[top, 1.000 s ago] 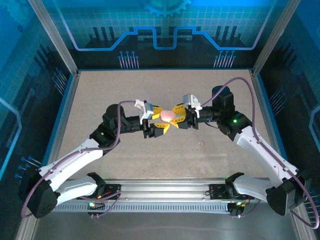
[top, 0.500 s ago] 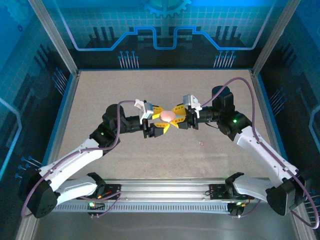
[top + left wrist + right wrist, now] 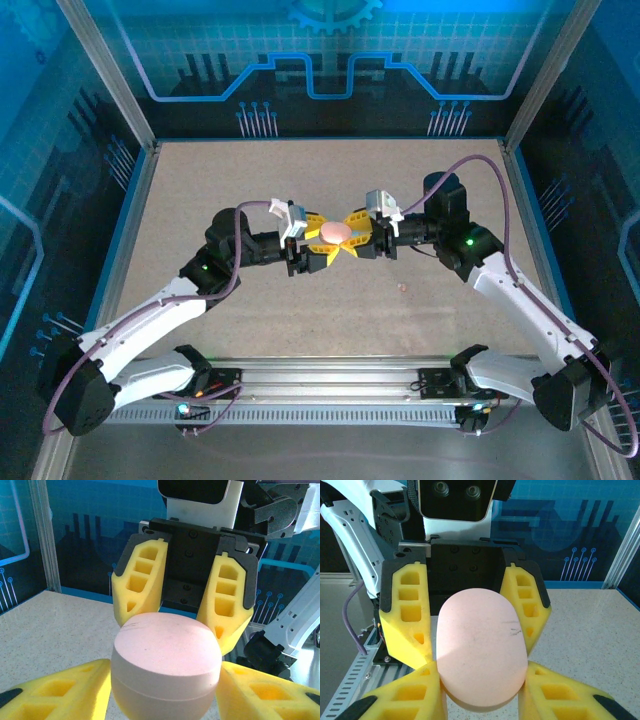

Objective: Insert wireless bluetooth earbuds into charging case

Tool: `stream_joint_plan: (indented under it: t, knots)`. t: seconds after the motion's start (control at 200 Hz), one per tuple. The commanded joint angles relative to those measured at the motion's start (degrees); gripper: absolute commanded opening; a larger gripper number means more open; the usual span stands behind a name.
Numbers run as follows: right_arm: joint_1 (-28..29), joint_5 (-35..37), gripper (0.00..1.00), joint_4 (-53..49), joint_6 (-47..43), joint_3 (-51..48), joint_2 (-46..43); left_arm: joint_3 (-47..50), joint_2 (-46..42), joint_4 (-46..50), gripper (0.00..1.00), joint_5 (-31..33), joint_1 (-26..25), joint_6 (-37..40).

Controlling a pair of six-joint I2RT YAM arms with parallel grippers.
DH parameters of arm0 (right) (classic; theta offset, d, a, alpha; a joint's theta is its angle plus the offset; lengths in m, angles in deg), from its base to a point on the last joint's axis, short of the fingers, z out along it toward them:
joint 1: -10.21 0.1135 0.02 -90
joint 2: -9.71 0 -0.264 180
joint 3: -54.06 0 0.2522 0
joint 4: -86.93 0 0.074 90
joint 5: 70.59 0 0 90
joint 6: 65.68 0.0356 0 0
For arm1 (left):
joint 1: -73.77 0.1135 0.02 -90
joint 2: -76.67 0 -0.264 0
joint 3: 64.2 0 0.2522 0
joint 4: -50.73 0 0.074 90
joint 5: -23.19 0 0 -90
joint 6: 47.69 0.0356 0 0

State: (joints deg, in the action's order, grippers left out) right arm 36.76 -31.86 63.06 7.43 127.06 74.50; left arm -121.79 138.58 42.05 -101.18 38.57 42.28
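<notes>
The right gripper (image 3: pixel 351 236) and left gripper (image 3: pixel 325 243) meet tip to tip, the right one pinching the closed pink charging case (image 3: pixel 337 229). From above, one tiny pinkish earbud (image 3: pixel 403 287) lies on the table (image 3: pixel 250 330), nearward of the right gripper. The left wrist view shows the case's lid seam.

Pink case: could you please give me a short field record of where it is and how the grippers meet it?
case: pink, oval, lid closed, held over the middle of the table
right gripper: shut on case
left gripper: fingers flank the opposite end of the case; firm grip unclear
earbud: tiny pinkish bit loose on table, on the right arm's side, apart from both grippers
</notes>
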Motion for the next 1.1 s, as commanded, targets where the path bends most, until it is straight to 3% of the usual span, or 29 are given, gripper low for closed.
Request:
stream_joint_plan:
  t: [0.0, 0.33, 0.705, 1.096]
  knots:
    - [-0.01, -0.62, 0.34, -1.12, -1.39, -0.13, 0.07, -2.13, 0.36, -1.21, 0.57, -0.96, -0.21, 0.30]
    - [0.17, -0.82, 0.34, -0.80, -0.66, 0.21, 0.51, -2.56, 0.57, -0.29, 0.53, -1.35, -0.21, 0.68]
    - [-0.07, -1.24, 0.34, 1.12, 1.23, 0.18, 0.41, -2.46, -0.04, 2.40, 0.56, -1.23, -0.19, 2.48]
    - [0.00, -1.20, 0.34, -0.88, -0.39, 0.43, 1.10, -2.23, 0.36, -0.59, 0.50, -1.56, -0.10, 0.73]
